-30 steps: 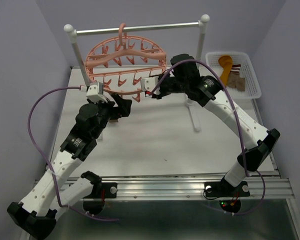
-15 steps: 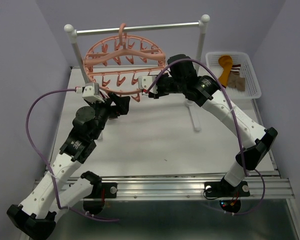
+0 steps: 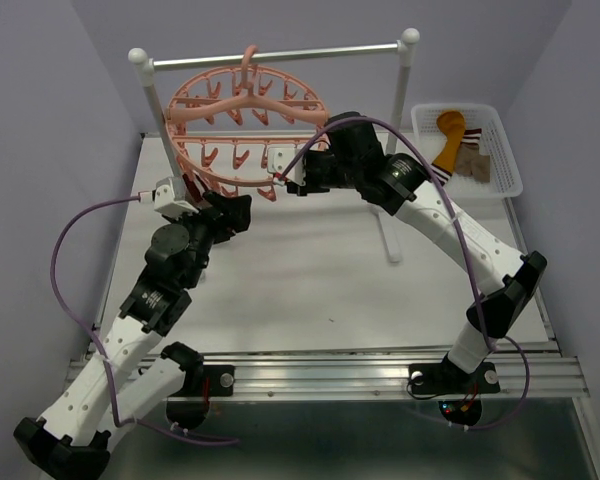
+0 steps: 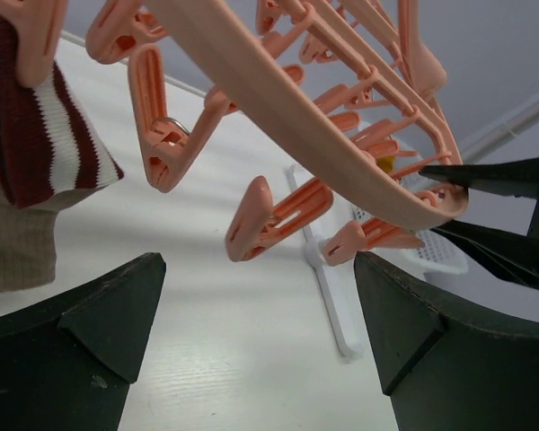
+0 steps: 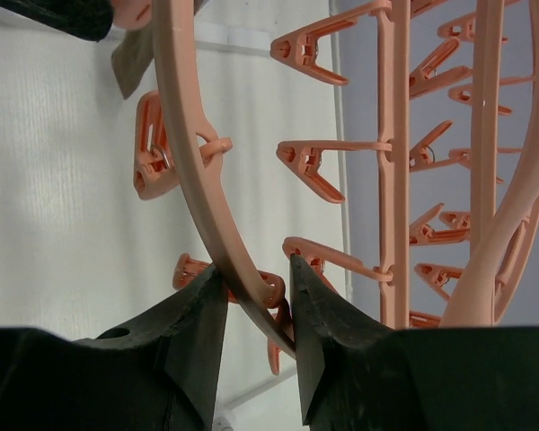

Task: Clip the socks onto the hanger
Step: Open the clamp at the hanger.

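The salmon-pink hanger (image 3: 242, 115) hangs by its hook from the rail. My right gripper (image 3: 292, 176) is shut on the ring's near rim (image 5: 183, 153), which runs between its jaws (image 5: 256, 280). One brown sock with a dark red and white striped cuff (image 4: 29, 157) dangles from a clip at the ring's left side. My left gripper (image 3: 232, 212) sits just below the ring and right of that sock, open, with only table between its fingers (image 4: 260, 310). More socks (image 3: 468, 152), one with a mustard-orange part, lie in the basket.
A white basket (image 3: 504, 158) stands at the table's back right. The white-posted rail stand (image 3: 404, 60) carries the hanger; its foot (image 3: 390, 238) lies on the table under my right arm. Purple walls close in on both sides.
My left arm has barely moved, gripper still open. My right gripper has barely moved, and the hanger hangs much as before.
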`<control>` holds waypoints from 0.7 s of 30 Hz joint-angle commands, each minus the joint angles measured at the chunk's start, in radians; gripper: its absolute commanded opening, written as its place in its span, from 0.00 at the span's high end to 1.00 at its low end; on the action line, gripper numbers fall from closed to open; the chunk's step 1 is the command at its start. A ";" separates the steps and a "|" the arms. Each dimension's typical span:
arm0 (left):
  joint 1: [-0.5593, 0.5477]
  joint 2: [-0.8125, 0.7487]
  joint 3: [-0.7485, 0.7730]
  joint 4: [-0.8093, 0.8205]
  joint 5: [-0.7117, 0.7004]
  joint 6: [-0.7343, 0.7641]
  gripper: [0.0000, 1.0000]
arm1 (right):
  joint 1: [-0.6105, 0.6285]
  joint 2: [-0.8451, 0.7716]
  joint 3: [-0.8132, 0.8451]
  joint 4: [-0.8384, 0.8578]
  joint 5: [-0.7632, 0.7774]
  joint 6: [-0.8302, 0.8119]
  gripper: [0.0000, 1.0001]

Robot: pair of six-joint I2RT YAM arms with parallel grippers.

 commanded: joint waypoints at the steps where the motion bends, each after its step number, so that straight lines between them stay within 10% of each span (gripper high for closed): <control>1: 0.000 0.006 0.017 0.000 -0.124 -0.086 0.01 | 0.002 -0.001 0.036 0.107 0.067 0.110 0.62; 21: 0.000 0.022 0.126 -0.095 -0.093 -0.066 0.01 | 0.002 0.054 0.085 0.120 0.196 0.226 0.61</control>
